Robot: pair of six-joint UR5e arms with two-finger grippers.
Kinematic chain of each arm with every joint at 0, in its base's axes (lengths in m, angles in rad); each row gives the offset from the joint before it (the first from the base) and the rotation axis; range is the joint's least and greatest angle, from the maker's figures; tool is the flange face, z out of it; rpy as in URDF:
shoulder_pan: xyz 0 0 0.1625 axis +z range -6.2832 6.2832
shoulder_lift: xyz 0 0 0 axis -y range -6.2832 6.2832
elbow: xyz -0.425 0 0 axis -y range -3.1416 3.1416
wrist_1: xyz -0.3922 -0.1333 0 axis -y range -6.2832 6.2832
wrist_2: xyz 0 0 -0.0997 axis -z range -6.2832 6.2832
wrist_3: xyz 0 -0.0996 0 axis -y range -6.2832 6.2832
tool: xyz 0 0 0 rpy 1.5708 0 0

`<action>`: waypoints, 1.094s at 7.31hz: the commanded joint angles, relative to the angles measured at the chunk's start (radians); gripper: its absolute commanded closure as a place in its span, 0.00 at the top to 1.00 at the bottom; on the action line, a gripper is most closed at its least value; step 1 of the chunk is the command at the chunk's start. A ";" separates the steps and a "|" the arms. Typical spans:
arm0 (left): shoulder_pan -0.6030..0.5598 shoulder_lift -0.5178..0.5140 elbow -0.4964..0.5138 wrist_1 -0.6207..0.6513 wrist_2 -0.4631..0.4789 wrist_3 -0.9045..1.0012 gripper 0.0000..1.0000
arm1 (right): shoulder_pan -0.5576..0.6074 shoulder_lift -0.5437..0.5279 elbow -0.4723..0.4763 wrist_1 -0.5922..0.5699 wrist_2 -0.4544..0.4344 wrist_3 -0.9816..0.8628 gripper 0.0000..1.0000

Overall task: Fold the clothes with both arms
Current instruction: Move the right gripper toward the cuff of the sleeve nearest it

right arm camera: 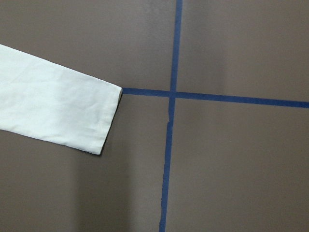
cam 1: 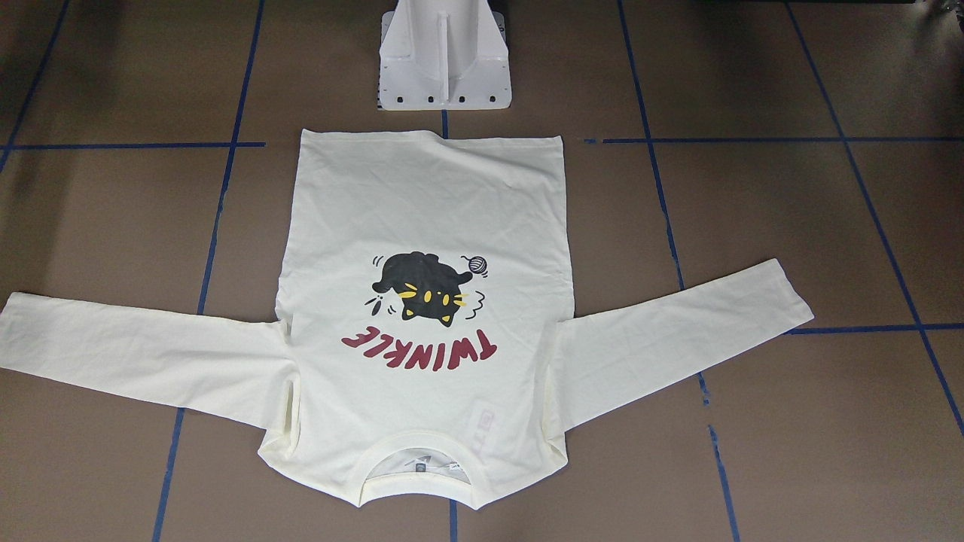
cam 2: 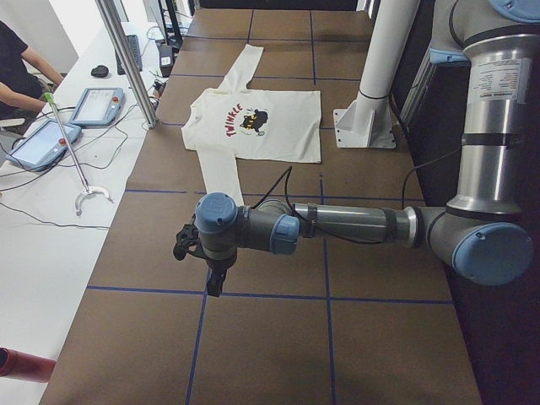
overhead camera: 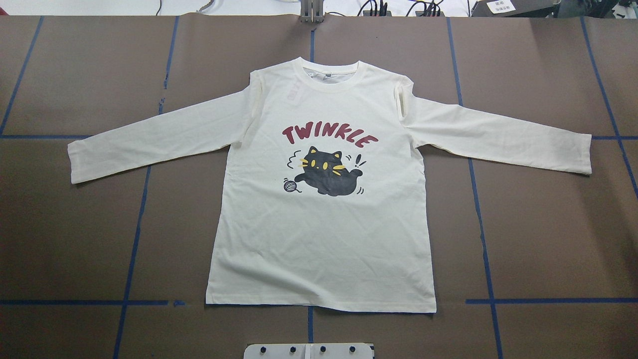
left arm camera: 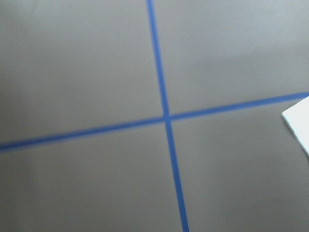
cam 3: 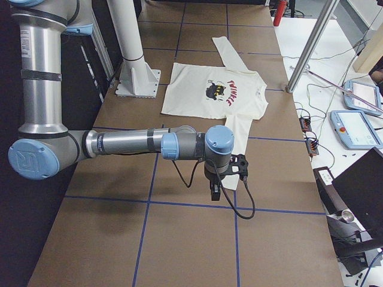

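We judge the fold not yet begun: the long-sleeved shirt [overhead camera: 324, 239] lies flat and print-up in the middle of the desk [overhead camera: 548, 224], collar away from the robot, hem just short of the white pedestal [cam 1: 444, 68], both sleeves spread wide; the left hand [cam 2: 214, 285] and the right hand [cam 3: 215, 192] each hang above bare desk just beyond a cuff, touching no cloth; whether either is spread or pressed together we cannot tell, since only the side views show them; the right wrist camera looks down on the right cuff [right arm camera: 99, 118] beside a crossing of blue tape [right arm camera: 170, 94]; next, we think, each hand must drop onto its cuff, pinch both layers at the edge, and carry the sleeve in across the body; brown desk shows all round the shirt, so room seems ample.
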 commanded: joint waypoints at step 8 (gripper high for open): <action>0.027 -0.038 0.050 -0.146 -0.028 -0.098 1.00 | -0.356 0.210 -0.464 0.617 -0.111 0.538 1.00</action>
